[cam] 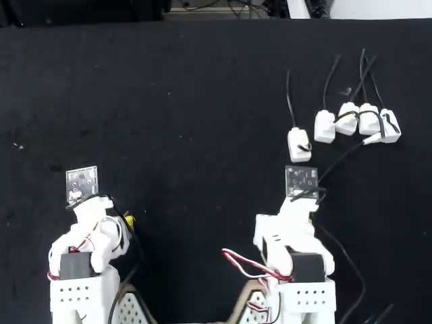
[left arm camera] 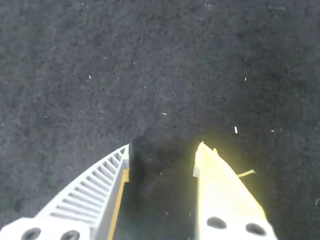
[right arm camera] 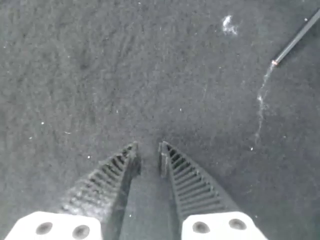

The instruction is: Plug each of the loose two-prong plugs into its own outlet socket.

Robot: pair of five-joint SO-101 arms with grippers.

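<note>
Black cloth [cam: 169, 101] covers the whole table, and both arms sit at its near edge, well apart from the task's things. Those lie far off toward the right-hand far corner. A lone white corded piece [cam: 299, 144] sits nearest the right arm. Beyond it is a row of four white corded pieces [cam: 369, 119], packed side by side, with their black cords [cam: 290, 94] trailing away. From above, plugs cannot be told from sockets.

The left gripper [left arm camera: 162, 147] points down at bare cloth, with a clear, moderately wide gap between its fingers and nothing in it. The right gripper [right arm camera: 148, 146] also faces bare cloth. Its ribbed fingers [right arm camera: 190, 185] stand only a narrow slit apart and are likewise empty. A thin black cable [right arm camera: 295, 39] crosses the cloth well ahead of those fingertips and off to one side, near a fleck of white lint [right arm camera: 229, 24].
</note>
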